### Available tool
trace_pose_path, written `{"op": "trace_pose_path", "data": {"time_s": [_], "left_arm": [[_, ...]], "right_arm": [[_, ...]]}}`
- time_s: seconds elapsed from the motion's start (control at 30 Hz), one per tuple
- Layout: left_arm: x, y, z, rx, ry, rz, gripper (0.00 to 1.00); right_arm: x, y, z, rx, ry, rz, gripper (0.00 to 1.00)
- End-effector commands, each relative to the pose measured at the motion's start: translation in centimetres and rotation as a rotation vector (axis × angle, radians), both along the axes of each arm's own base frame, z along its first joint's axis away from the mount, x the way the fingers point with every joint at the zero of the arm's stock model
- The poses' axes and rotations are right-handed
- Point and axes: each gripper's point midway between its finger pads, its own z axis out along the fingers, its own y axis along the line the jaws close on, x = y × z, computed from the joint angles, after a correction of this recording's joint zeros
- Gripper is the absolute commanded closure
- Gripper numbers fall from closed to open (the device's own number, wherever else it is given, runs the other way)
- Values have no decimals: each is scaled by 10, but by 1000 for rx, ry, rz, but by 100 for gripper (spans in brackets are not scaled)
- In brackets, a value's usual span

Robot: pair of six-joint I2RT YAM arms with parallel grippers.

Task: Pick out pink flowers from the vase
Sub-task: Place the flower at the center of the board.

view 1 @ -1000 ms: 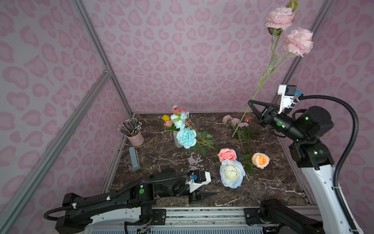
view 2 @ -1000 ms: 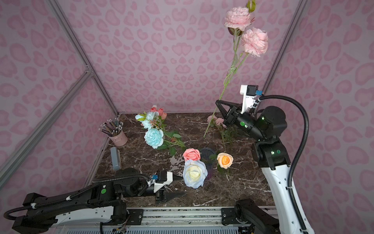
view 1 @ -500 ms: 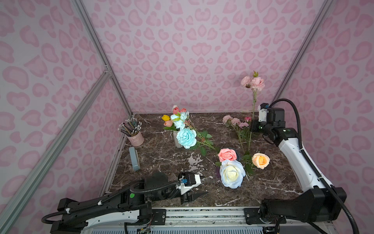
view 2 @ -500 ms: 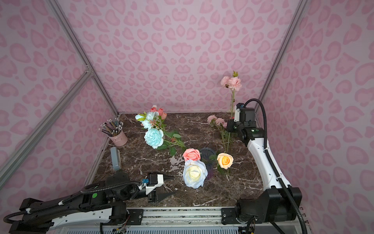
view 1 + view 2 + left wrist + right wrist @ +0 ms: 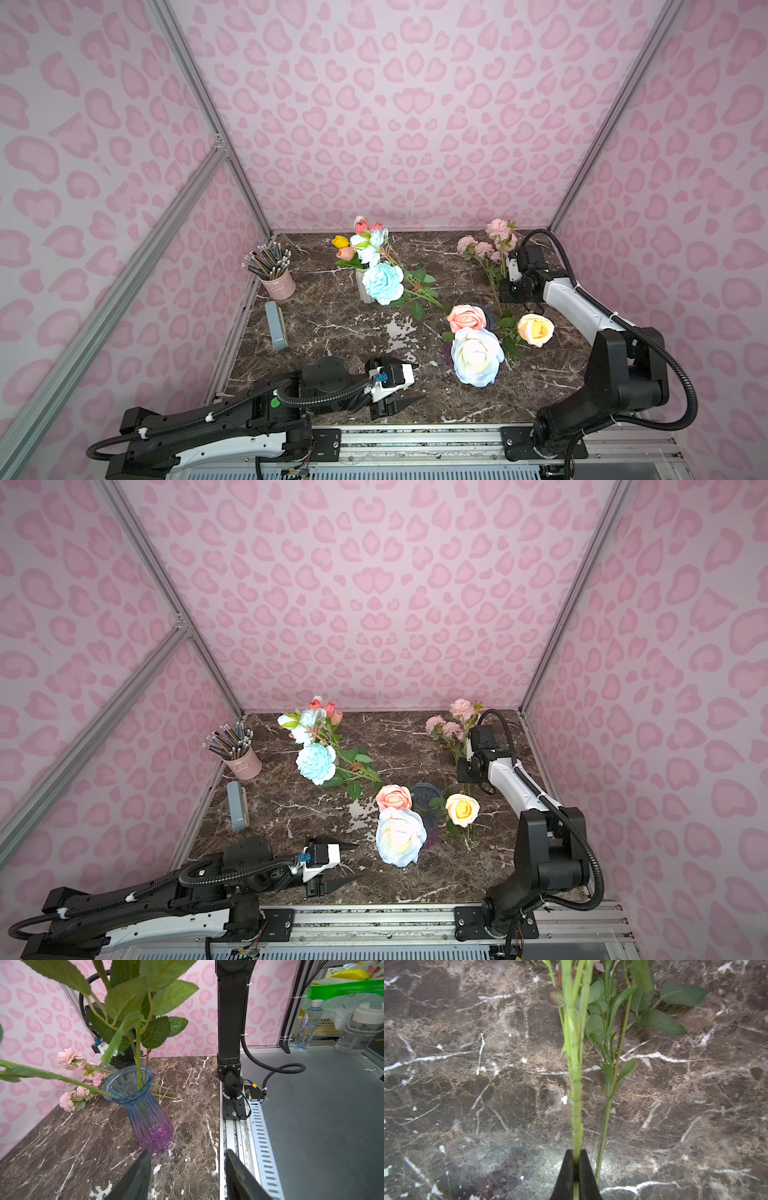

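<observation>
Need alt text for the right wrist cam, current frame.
The right claw is shut on a pale green flower stem, which runs straight away from the camera above a dark marble tabletop. A thinner leafy stem sits just beside it, outside the claw.

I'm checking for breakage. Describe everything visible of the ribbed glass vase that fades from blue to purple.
The ribbed glass vase is see-through, blue at its flared rim and purple at its rounded base, with a narrow waist. It stands upright on the dark marbled tabletop, and no crack shows. Three green stems sit in it, two near upright and one leaning over the rim.
</observation>
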Motion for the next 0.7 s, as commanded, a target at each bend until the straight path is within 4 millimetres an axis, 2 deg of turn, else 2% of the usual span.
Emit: {"op": "trace_pose_path", "data": {"time_s": [0.0, 0.2, 0.43, 0.53, 0.67], "left_arm": [[-1, -2, 4, -26, 6, -9, 42], [0, -2, 4, -28, 9, -3, 42], [1, -4, 6, -29, 22, 0, 42], [1, -3, 7, -31, 25, 3, 42], [3, 2, 10, -33, 22, 21, 42]], "right_arm": [[12, -9, -2, -44, -29, -35, 98], [11, -3, -29, -46, 25, -25, 93], [11, -1, -55, -67, 83, -47, 79], [13, -4, -49, -82, 60, -65, 77], [18, -3, -18, -54, -29, -79, 76]]}}
